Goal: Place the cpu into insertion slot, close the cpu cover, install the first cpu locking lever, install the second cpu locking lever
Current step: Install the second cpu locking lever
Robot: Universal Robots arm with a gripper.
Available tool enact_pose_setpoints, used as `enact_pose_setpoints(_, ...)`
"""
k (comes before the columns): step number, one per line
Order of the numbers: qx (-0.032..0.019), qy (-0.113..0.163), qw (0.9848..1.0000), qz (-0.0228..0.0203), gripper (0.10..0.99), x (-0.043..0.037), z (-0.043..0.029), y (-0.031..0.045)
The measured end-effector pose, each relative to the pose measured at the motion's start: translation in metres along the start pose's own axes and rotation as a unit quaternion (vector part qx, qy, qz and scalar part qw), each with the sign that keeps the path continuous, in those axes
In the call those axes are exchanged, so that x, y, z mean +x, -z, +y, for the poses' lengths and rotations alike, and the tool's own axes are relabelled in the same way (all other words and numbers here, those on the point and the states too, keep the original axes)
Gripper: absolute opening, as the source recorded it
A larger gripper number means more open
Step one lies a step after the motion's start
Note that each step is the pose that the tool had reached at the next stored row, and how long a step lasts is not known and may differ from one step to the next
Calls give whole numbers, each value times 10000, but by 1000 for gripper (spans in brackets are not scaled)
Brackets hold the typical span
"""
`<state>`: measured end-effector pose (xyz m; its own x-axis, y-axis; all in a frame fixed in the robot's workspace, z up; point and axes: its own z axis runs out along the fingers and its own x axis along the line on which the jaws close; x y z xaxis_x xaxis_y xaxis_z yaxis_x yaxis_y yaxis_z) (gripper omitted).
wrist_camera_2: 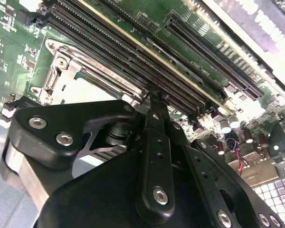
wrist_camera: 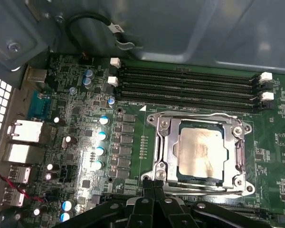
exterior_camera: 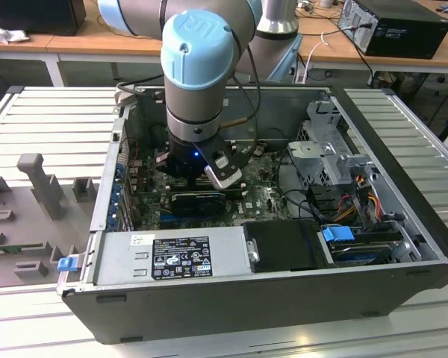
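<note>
Pale tan-silver square cpu (wrist_camera: pixel 201 154) lies flat under the silvery metal cpu cover (wrist_camera: pixel 198 118) — black gripper (wrist_camera: pixel 154 183) fingers pressed together at the cover's edge.

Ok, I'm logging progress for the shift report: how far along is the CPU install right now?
Done: the cpu sits in the insertion slot, and the cpu cover lies flat around it. In hand: the gripper, fingers shut, is at the socket's edge in both wrist views. Left: the locking levers; I cannot tell whether either is latched.
</note>
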<state>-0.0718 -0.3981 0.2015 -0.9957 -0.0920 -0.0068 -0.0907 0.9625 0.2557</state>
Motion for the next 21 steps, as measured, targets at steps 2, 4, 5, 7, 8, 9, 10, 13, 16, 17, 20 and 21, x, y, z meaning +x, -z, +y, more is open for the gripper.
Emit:
enact_pose_setpoints(2,-26,0,10000,-2,106,0,0,-6)
enact_pose_setpoints(4,-61,1,10000,-5,106,-1,5,-12)
enact_pose_setpoints(5,-79,1,10000,-6,106,-1,7,-15)
enact_pose_setpoints(7,-130,3,9999,-12,106,-1,13,-26)
enact_pose_setpoints(8,-139,3,9999,-12,106,1,14,-29)
enact_pose_setpoints(9,-150,2,9999,-13,106,12,14,-36)
enact_pose_setpoints(10,-159,3,9999,-14,106,21,14,-42)
enact_pose_setpoints(13,-179,3,9998,-15,106,42,13,-54)
enact_pose_setpoints(16,-201,5,9998,-18,106,51,12,-61)
enact_pose_setpoints(17,-202,5,9998,-18,106,51,13,-61)
enact_pose_setpoints(20,-203,3,9998,-18,106,53,26,-10)
enact_pose_setpoints(21,-203,2,9998,-19,106,58,30,2)
